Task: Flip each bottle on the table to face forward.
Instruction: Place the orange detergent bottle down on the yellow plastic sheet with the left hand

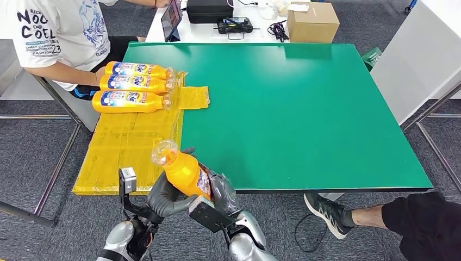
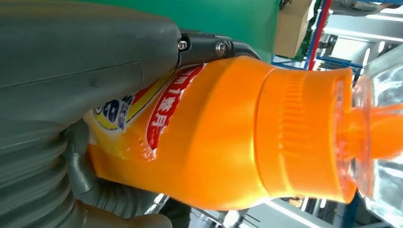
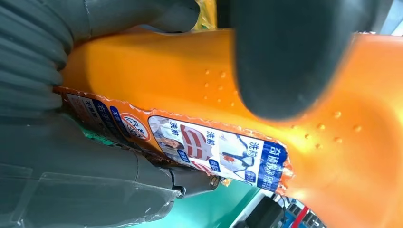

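Both hands meet low at the near table edge around one orange bottle (image 1: 185, 173). On the left, the left hand (image 1: 167, 197) wraps the bottle's body from below and from the side, fingers curled close against the plastic; in the left wrist view its thumb (image 2: 85, 42) lies across the label while darker fingers (image 2: 119, 199) cup the far side. The bottle stands tilted, its clear cap (image 1: 164, 151) pointing up and away toward the yellow mat (image 1: 125, 147), lifted off the green table (image 1: 304, 109). To the right, the right hand (image 1: 222, 191) presses on the bottle's other flank; the right wrist view shows a thick thumb (image 3: 285, 57) flat on bare orange plastic and fingers (image 3: 185, 183) under the printed back label, closed snugly on it. Farther back at left, three more bottles (image 1: 133, 85) lie side by side on the mat, labels up, beside a person's forearm (image 1: 68, 73).
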Controlling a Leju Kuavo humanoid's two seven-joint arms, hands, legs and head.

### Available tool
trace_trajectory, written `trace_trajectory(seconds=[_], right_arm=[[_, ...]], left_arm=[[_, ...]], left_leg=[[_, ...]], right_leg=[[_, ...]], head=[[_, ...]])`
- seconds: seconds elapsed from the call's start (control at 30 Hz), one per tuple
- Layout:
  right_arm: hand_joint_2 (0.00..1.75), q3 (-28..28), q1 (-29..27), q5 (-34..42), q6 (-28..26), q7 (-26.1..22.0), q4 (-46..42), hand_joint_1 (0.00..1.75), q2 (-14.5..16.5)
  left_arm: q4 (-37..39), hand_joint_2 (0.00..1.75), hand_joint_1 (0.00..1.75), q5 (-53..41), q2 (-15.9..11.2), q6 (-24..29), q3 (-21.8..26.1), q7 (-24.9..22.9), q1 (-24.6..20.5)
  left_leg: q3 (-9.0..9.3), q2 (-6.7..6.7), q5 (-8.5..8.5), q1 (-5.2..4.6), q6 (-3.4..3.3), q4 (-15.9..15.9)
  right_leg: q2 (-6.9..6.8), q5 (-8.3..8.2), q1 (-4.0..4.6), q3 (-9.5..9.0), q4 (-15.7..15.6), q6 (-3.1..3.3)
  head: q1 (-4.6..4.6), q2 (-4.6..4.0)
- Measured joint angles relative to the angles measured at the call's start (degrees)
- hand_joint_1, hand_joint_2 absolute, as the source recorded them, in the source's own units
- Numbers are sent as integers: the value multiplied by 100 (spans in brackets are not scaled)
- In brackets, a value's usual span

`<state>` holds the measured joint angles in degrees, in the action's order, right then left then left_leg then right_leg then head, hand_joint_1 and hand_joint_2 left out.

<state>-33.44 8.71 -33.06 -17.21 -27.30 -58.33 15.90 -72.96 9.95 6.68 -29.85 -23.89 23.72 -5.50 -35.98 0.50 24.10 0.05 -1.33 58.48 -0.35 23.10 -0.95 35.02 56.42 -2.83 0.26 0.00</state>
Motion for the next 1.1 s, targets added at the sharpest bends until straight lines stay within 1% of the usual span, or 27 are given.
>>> trace_trajectory(seconds=[0.47, 0.87, 0.93, 1.0, 1.07, 1.1], right_arm=[[175, -4, 25, 11, 144, -5, 13, 175, 16], [175, -157, 132, 5, 315, -34, 266, 175, 37], [175, -165, 143, 13, 328, -33, 295, 175, 39], [175, -175, 151, 20, 331, -33, 320, 175, 42], [175, -181, 158, 24, 333, -33, 340, 175, 45], [175, -183, 160, 26, 333, -33, 348, 175, 46]], left_arm=[[7, 175, 0, 153, -4, -24, -15, 43, 19], [24, 175, 1, 345, -2, -44, 30, 15, 19], [33, 175, 17, 319, -2, -30, 32, 31, 19], [35, 175, 103, 263, -2, -16, 33, 71, 20], [34, 175, 175, 204, -2, -9, 38, 114, 20], [33, 175, 175, 175, -2, -7, 44, 133, 20]], left_leg=[[0, 0, 0, 0, 0, 0], [0, 0, 0, 0, 0, 0], [0, 0, 0, 0, 0, 0], [0, 0, 0, 0, 0, 0], [0, 0, 0, 0, 0, 0], [0, 0, 0, 0, 0, 0]], right_leg=[[0, 0, 0, 0, 0, 0], [0, 0, 0, 0, 0, 0], [0, 0, 0, 0, 0, 0], [0, 0, 0, 0, 0, 0], [0, 0, 0, 0, 0, 0], [0, 0, 0, 0, 0, 0]], head=[[-2, 0], [-1, 0], [-1, 0], [-2, 0], [-2, 0], [-2, 0]])
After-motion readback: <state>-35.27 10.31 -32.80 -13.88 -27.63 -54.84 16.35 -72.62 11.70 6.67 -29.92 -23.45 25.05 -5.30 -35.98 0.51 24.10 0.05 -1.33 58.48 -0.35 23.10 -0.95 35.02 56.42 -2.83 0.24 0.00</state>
